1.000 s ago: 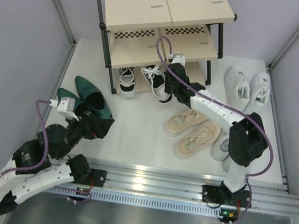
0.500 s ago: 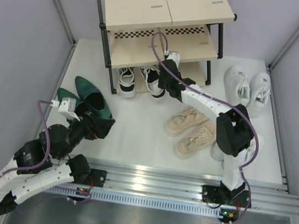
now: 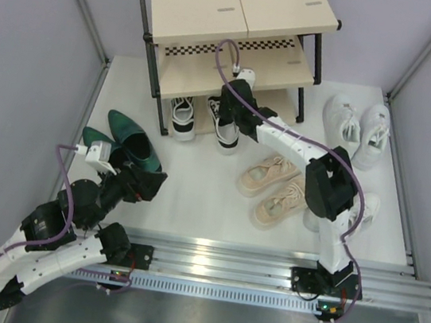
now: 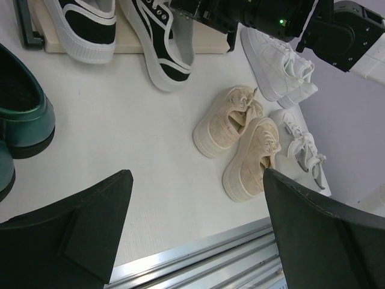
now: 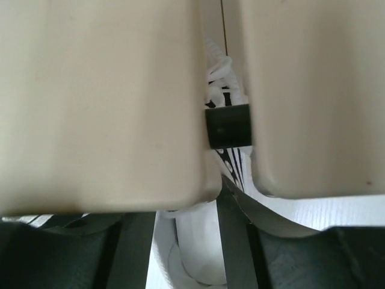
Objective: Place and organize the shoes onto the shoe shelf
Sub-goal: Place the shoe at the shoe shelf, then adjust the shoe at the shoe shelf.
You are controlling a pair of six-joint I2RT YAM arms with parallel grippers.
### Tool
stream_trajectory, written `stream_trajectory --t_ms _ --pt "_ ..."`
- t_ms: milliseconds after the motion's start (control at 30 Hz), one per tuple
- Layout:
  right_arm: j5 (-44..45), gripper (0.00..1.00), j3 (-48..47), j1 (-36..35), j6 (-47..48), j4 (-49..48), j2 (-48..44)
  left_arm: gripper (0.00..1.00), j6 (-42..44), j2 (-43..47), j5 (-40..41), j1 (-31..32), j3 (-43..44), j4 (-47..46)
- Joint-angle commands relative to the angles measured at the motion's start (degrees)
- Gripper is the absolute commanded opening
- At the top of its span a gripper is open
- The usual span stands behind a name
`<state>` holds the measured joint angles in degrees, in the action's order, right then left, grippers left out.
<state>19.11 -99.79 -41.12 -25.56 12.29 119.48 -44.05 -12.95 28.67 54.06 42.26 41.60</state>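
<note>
Black-and-white sneaker (image 3: 226, 128) at the front of the shoe shelf (image 3: 221, 10), under the right claw (image 5: 183, 253).

The sneaker is black canvas with a thick white sole, a white side stripe and white laces. It lies askew with its toe on the bottom board and its heel out on the bench (image 3: 195, 191), beside its mate (image 3: 181, 117). The right claw's fingers stand apart over the sneaker's opening. The left claw (image 4: 198, 241) gapes wide and bare near the green heeled shoes (image 3: 133, 146).
</note>
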Motion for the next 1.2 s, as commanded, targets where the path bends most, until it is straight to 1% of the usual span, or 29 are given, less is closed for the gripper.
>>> stream_trajectory --t_ms 0,67,100,133,167,200,233,267,300,333,367,400,433,467,567,700,800,833,867,1033,1167 --pt "-2.0 0.45 2.6 -0.1 3.1 -5.2 -5.5 0.95 -0.2 0.0 -1.3 0.1 0.5 -0.6" --pt "-3.3 0.52 7.2 -0.1 5.6 -6.6 -10.4 0.95 0.3 0.0 -1.6 0.1 0.5 -0.6" --pt "-3.9 0.56 8.5 -0.1 8.8 -7.1 -12.0 0.95 0.4 -0.1 -1.6 0.1 0.6 -0.6" --pt "-6.5 0.6 9.9 -0.1 11.4 -8.1 -13.6 0.95 0.5 -0.1 -1.8 0.1 0.6 -0.6" --pt "-8.8 0.71 12.6 -0.1 14.6 -8.2 -16.9 0.95 0.6 -0.1 -1.9 0.1 0.7 -0.6" --pt "-12.0 0.77 14.2 -0.1 20.9 -8.3 -18.7 0.95 0.7 -0.1 -1.9 0.1 0.8 -0.7" --pt "-20.4 0.83 15.9 0.0 24.6 -8.5 -20.5 0.95 0.9 -0.1 -2.3 0.1 0.8 -0.7" --pt "-24.7 0.9 19.2 0.3 29.4 -7.8 -23.9 0.95 1.0 -0.1 -2.4 0.1 0.9 -0.6" --pt "-28.2 0.93 20.9 0.6 33.2 -6.9 -25.3 0.95 1.2 -0.1 -2.6 0.1 0.9 -0.6" --pt "-31.3 0.95 22.7 0.6 40.7 -6.1 -26.7 0.95 1.3 0.2 -2.7 0.1 0.8 -0.6" --pt "-35.4 0.95 25.3 0.6 43.9 -3.7 -27.6 0.95 1.3 0.4 -2.9 0.1 0.7 -0.8" --pt "-36.3 0.96 26.6 0.7 48.6 -2.9 -28.9 0.95 1.4 0.6 -3.0 0.1 0.4 -0.7" --pt "-38.8 0.97 27.8 0.8 50.9 -2.0 -29.2 0.95 1.5 0.8 -2.9 0.1 0.2 -0.7" --pt "-38.9 0.97 29.6 1.0 52.8 -1.1 -29.3 0.95 1.5 1.2 -3.0 0.1 -0.2 -0.7" --pt "-39.6 0.98 31.1 1.8 54.0 -0.9 -27.4 0.96 1.6 1.7 -3.1 0.1 -0.4 -0.8" --pt "-38.3 0.98 27.9 2.7 52.8 -0.7 -22.4 0.96 1.3 2.8 -3.6 0.1 -0.8 -0.7" --pt "-34.4 0.97 24.3 3.2 49.7 -1.6 -18.4 0.96 0.6 4.2 -3.8 0.1 -1.5 -0.8" --pt "-31.8 0.97 23.7 3.2 48.6 -2.3 -17.7 0.96 0.4 4.4 -3.9 0.1 -1.9 -0.8" --pt "-31.4 0.96 22.5 3.5 47.5 -2.5 -16.5 0.96 0.2 4.9 -3.9 0.1 -2.2 -0.8" --pt "-32.6 0.96 20.8 3.9 43.8 -4.5 -13.5 0.96 -0.4 6.0 -3.4 0.1 -3.7 -0.7" --pt "-33.0 0.96 17.2 3.8 42.2 -4.4 -8.5 0.96 -0.4 5.9 -3.0 0.1 -3.9 -1.0"
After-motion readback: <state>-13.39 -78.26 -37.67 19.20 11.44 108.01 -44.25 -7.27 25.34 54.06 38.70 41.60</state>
